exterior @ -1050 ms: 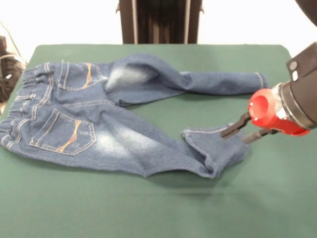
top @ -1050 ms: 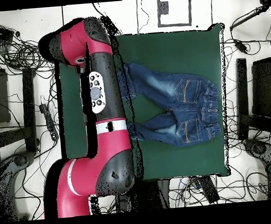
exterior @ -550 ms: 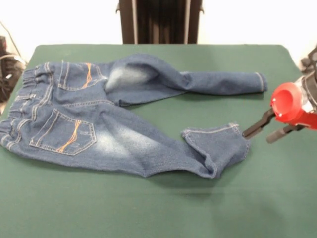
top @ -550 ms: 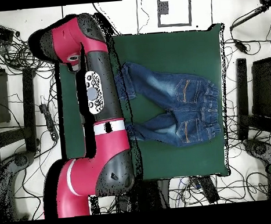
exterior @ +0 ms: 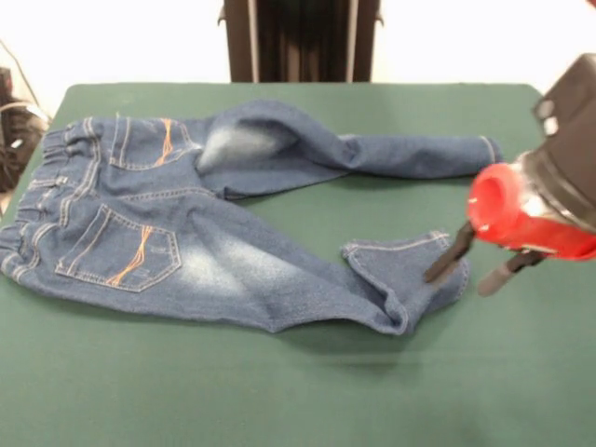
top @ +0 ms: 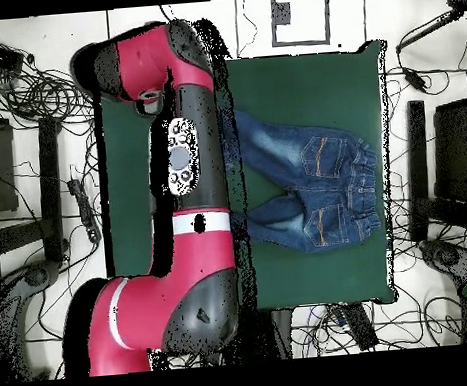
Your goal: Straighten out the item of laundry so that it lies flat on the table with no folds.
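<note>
The item of laundry (exterior: 186,223), a small pair of blue jeans, lies on the green table (exterior: 279,391) with its waistband at the left. Its far leg stretches straight out to the right. The near leg's end (exterior: 400,275) is doubled back on itself in a fold. My gripper (exterior: 459,282) is open and holds nothing; it hangs at the right of that folded end, with one fingertip (exterior: 434,276) over the cloth's edge. In the overhead view my arm (top: 191,174) covers the gripper and the leg ends, so only the upper part of the jeans (top: 322,184) shows on the table (top: 299,85).
Cables (exterior: 14,121) lie off the table's left edge in the front view. In the overhead view, cables and equipment (top: 29,87) ring the table on all sides. Bare green cloth (exterior: 521,382) runs along the front and right of the jeans.
My gripper swung right, away from the folded leg end, then came back left, so it stands over that end's edge. The jeans have not moved.
</note>
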Controlling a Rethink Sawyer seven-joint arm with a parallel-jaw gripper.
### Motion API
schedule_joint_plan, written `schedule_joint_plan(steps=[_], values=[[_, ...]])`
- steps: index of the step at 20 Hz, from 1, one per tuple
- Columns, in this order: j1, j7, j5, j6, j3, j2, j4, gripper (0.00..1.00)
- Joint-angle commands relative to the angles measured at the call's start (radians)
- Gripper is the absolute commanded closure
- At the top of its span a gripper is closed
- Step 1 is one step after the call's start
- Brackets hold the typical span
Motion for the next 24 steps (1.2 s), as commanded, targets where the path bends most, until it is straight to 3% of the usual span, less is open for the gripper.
schedule_joint_plan(steps=[1,9,13,20,24], values=[[-0.032,-0.068,0.019,-0.189,0.173,-0.096,0.402,0.00],[-0.049,-0.019,0.004,-0.306,0.189,-0.107,0.500,0.00],[-0.053,0.034,0.005,-0.426,0.213,-0.172,0.660,0.00],[-0.040,0.264,0.053,-0.563,0.217,-0.269,0.915,0.00],[-0.046,0.298,0.093,-0.604,0.225,-0.293,0.987,0.00]])
